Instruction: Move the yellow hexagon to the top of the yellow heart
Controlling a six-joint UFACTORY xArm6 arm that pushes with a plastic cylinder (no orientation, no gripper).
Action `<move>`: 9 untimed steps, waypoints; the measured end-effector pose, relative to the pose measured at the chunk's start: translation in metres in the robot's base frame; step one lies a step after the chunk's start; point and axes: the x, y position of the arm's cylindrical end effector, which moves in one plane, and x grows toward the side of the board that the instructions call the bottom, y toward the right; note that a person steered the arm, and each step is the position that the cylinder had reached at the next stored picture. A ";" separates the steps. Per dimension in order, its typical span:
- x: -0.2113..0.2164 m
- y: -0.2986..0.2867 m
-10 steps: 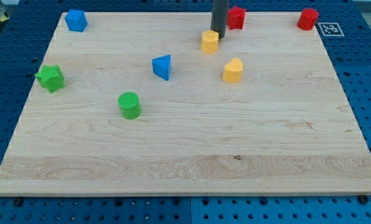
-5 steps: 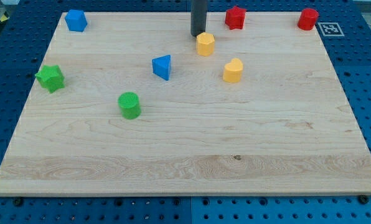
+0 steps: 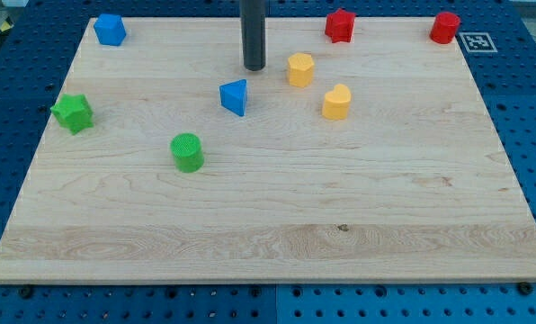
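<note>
My tip [image 3: 254, 67] sits to the view's left of the yellow hexagon [image 3: 300, 69], apart, touching nothing. Hexagon is up-left of the yellow heart [image 3: 336, 102], near it; needs a rightward push from my tip's side

Tip [image 3: 254, 67] on board [image 3: 268, 225], just left of yellow hexagon [image 3: 300, 69], apart from it. Yellow heart [image 3: 336, 102] below and right of hexagon, near, not touching. Blue triangle [image 3: 235, 96] below tip, slightly left. Green cylinder [image 3: 187, 151] lower left of triangle. Green star [image 3: 73, 112] near left edge. Blue block [image 3: 110, 29] at top-left corner. Red block [image 3: 340, 24] at top edge, above hexagon and to its right; red cylinder [image 3: 445, 27] at top-right corner.
</note>
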 end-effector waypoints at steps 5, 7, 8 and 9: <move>0.011 0.123; 0.001 0.089; 0.000 0.064; 0.007 0.048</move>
